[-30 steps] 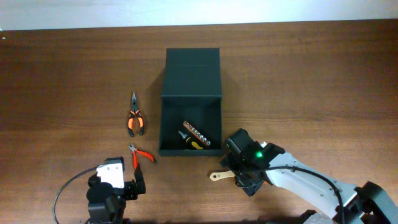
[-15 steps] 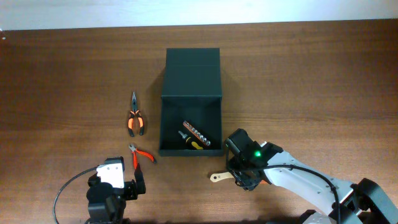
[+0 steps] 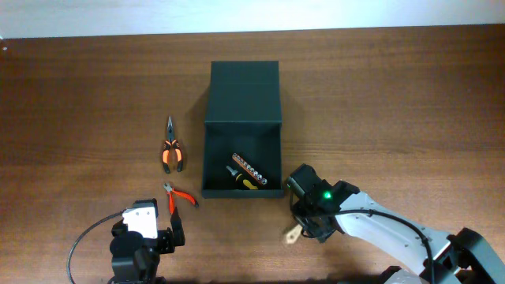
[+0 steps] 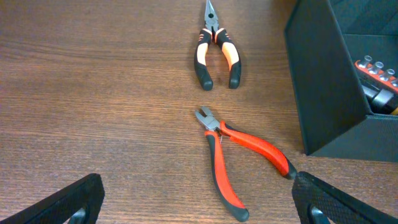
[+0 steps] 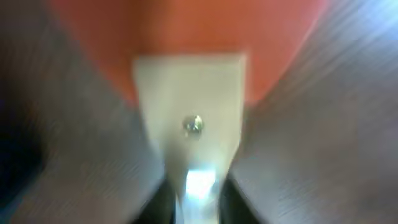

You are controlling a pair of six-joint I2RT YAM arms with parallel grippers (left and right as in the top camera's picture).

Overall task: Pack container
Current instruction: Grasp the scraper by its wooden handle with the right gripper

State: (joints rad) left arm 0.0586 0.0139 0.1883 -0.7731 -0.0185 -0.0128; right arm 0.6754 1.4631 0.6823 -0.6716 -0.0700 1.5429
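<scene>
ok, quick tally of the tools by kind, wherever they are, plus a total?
pliers: 2 (orange-black needle-nose, red-handled cutters), on the table
bit holder: 1, in the container
yellow-black driver: 1, in the container
cream-coloured tool: 1, at the right gripper, kind unclear
total: 5 tools, plus the 1 container

The container (image 3: 245, 91), a dark green, matte, rectangular box, is set upright and open, with its flap lid swung back on the far side. In the left wrist view, only its left wall, part of its front wall and part of the inside are shown.
</scene>
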